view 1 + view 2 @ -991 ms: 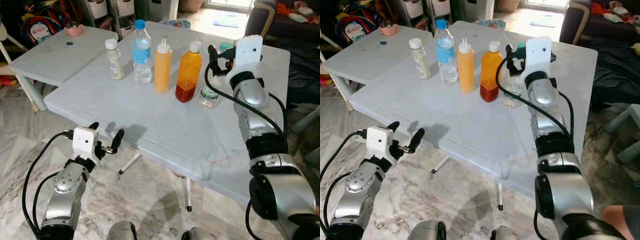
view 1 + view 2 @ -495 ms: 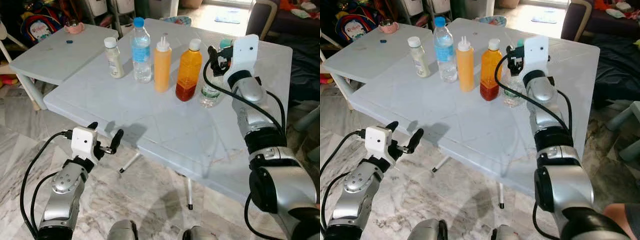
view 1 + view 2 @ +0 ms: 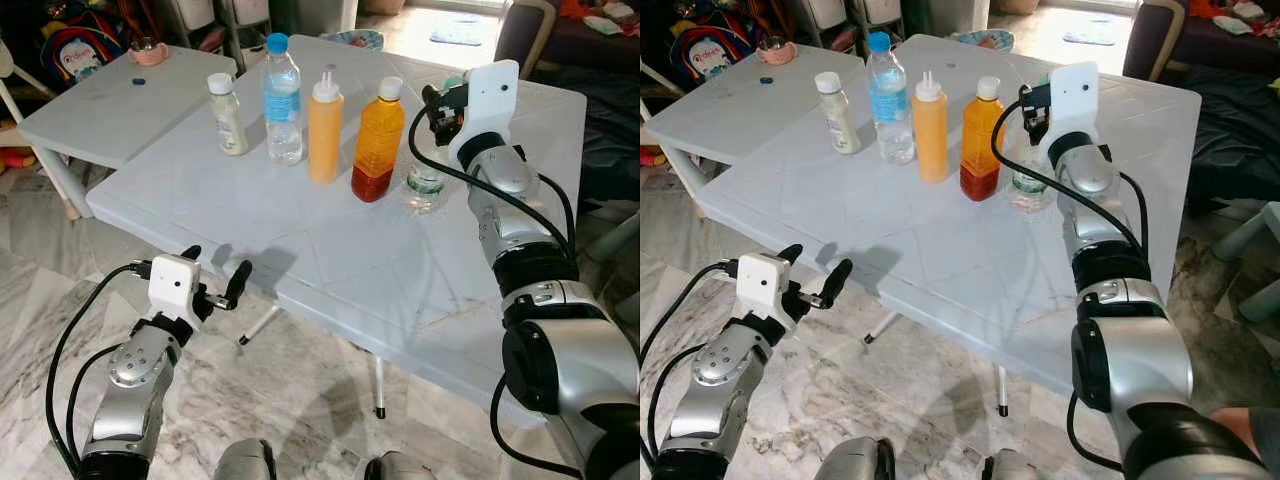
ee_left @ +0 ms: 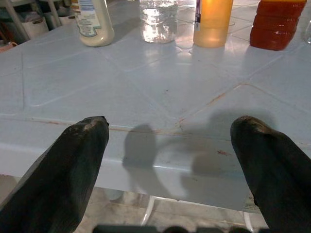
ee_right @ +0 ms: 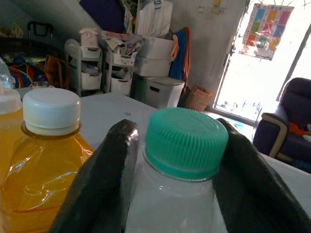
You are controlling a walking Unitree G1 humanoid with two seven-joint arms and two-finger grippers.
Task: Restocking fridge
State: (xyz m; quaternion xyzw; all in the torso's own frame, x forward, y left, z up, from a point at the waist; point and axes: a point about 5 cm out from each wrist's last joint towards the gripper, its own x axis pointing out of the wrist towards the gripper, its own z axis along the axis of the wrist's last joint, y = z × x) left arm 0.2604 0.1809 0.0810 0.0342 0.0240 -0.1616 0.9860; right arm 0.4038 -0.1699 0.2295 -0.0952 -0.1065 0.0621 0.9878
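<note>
Five bottles stand in a row toward the far side of the white desk (image 3: 330, 250), leaving the near half bare. The right claw (image 5: 170, 179) grips the green-capped clear bottle (image 5: 187, 145) at the row's right end, one finger on each side of its neck, just beside the orange juice bottle (image 3: 378, 140). The yellow sauce bottle (image 3: 325, 125), water bottle (image 3: 283, 100) and small white bottle (image 3: 228, 115) follow leftward. The left claw (image 4: 170, 160) hangs open just off the desk's near edge, above marble floor (image 3: 300, 400).
</note>
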